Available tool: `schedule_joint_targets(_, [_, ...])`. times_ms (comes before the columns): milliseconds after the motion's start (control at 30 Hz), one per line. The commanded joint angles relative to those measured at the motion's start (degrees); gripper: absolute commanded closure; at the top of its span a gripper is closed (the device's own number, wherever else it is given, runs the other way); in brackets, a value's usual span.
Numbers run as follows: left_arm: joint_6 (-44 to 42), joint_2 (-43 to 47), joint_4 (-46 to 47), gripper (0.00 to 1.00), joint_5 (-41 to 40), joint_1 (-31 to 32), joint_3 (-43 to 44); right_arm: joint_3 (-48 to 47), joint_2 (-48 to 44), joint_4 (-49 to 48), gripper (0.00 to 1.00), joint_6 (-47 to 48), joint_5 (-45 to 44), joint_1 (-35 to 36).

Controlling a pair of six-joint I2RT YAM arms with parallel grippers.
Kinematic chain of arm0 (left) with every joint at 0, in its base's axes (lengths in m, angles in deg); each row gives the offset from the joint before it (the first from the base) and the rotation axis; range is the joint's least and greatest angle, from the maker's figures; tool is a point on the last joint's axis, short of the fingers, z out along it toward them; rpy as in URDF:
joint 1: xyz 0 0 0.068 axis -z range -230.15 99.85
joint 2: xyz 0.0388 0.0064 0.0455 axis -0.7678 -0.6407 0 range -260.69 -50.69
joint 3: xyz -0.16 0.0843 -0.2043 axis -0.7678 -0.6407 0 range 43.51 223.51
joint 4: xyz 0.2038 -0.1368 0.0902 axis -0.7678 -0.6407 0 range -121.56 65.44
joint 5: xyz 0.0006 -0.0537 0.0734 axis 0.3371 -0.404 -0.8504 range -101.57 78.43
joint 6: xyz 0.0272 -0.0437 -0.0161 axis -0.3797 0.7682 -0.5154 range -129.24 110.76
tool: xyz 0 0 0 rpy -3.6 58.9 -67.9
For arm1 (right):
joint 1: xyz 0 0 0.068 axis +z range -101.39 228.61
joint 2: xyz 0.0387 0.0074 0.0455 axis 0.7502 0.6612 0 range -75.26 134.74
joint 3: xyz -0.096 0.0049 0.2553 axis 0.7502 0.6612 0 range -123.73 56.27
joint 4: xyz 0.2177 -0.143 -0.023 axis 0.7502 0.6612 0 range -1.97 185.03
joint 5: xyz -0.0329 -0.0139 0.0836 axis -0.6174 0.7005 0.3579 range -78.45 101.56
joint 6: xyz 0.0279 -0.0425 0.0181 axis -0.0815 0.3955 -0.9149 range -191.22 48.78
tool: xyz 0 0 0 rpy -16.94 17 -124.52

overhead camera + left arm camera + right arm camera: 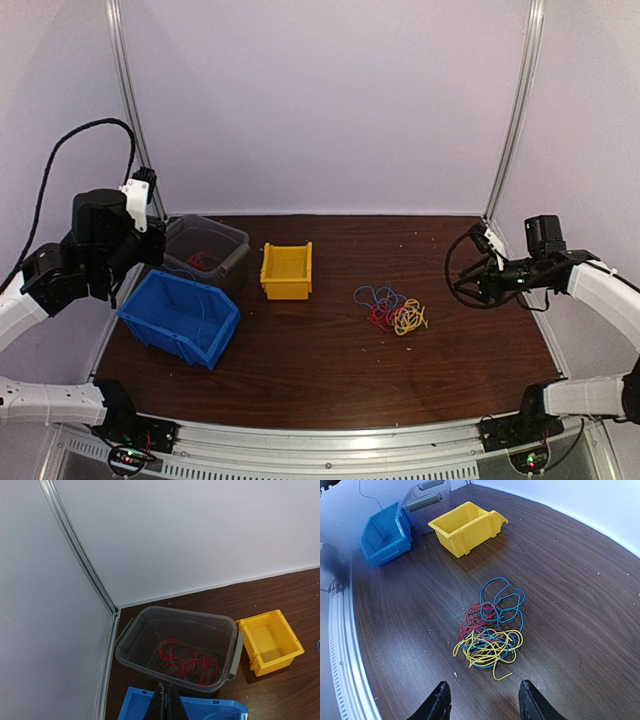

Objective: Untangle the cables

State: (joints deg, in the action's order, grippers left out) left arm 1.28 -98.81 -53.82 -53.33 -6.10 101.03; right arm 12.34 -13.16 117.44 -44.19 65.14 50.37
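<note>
1. On your table (330, 380), left side: blue bin (182, 318), grey bin (185, 612) holding a red cable (187, 664), yellow bin (286, 272).
2. Tangled cables (490, 630) lie right of centre.
3. Right gripper (485, 705) is spread near them; left gripper (166, 705) is pressed together over the grey bin.

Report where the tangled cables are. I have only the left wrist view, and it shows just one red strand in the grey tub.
Observer: The tangle lies on the table, to the right of the yellow bin and apart from it. Red, blue and yellow strands are knotted together.
Operator: Give me the right gripper's state.
Observer: The right gripper is open and holds nothing. Its wrist view looks down on the tangle just ahead of the fingers.
Operator: Check the blue bin.
Observer: The blue bin is not empty in the top view; a thin blue strand shows inside it.
</note>
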Motion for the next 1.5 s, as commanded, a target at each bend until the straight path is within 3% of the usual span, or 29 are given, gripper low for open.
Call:
schedule_joint_targets(0, [2.6,-4.8,-3.7,1.00,-2.2,-3.4,-4.0,-0.1,-0.6,0.5,0.52,0.5,1.0,0.2])
schedule_joint_targets(300, [8.1,-10.0,-5.5,1.00,7.0,-14.3,-9.9,-0.3,0.6,0.9,0.52,0.8,1.0,0.3])
schedule_joint_targets(333, [8.8,-11.0,-6.3,0.95,6.4,-14.4,-9.6,-0.3,0.7,0.9,0.52,1.0,0.8,0.3])
schedule_joint_targets(400, [9.9,-12.1,-6.4,0.49,5.8,-14.4,-9.3,-0.4,1.0,0.9,0.52,1.2,0.5,0.4])
schedule_joint_targets(433, [10.4,-12.3,-6.4,0.35,5.8,-14.4,-8.8,-0.6,1.3,1.0,0.52,1.4,0.0,0.4])
schedule_joint_targets(533, [9.2,-11.2,-4.5,0.04,12.1,-14.4,-4.9,-1.7,2.8,3.1,0.52,3.3,-3.0,1.6])
schedule_joint_targets(667, [8.4,-7.9,9.8,0.02,29.3,-12.7,-3.6,-1.7,4.6,3.4,0.46,4.2,-9.5,5.1])
schedule_joint_targets(800, [12.8,-11.7,28.2,0.10,45.0,-9.4,-5.9,-2.4,8.5,3.2,0.43,4.5,-13.9,9.0])
schedule_joint_targets(1033, [8.8,-37.5,35.2,0.09,40.1,4.5,5.4,-5.8,16.7,4.5,0.42,2.9,-13.9,11.2])
schedule_joint_targets(1133, [14.7,-45.6,48.6,0.08,48.3,5.6,2.8,-5.9,17.8,2.9,0.36,0.8,-12.6,11.2])
schedule_joint_targets(1267, [24.3,-56.9,64.5,0.08,54.1,7.1,3.6,-6.3,19.6,2.6,0.35,0.2,-10.7,12.8])
schedule_joint_targets(1467, [24.4,-70.8,64.1,0.15,55.2,12.1,15.0,-7.6,24.0,4.2,0.40,0.2,-8.4,14.5])
